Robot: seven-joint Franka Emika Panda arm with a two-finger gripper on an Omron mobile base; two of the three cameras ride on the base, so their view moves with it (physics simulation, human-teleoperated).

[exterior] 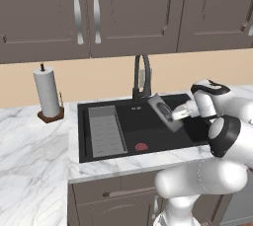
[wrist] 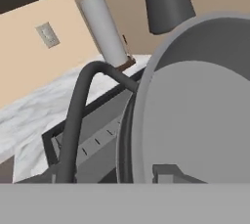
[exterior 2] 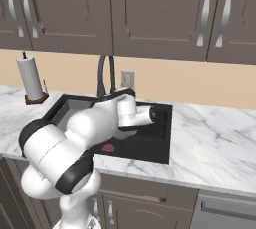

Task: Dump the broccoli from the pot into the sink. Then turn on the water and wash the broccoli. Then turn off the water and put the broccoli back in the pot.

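In front of me is the marble counter (exterior: 34, 141), and set into it the sink (exterior: 148, 121), a black basin with a grey ribbed tray (exterior: 105, 130) on its left side and a red drain (exterior: 142, 147) near the front wall. The dark arched faucet (exterior: 142, 74) stands behind the basin, at its middle. Far to the left on the counter a paper towel roll (exterior: 47, 93) stands upright on a brown base.

I hold the pot (exterior: 164, 111) over the right half of the sink, tipped up on its side. My gripper (exterior: 184, 112) is clamped on its rim, as far as I can see. In the hand view the pot's grey round bottom is very near.

The broccoli (exterior 2: 129, 132) shows as a small yellow-green piece low in the sink, just under my wrist.
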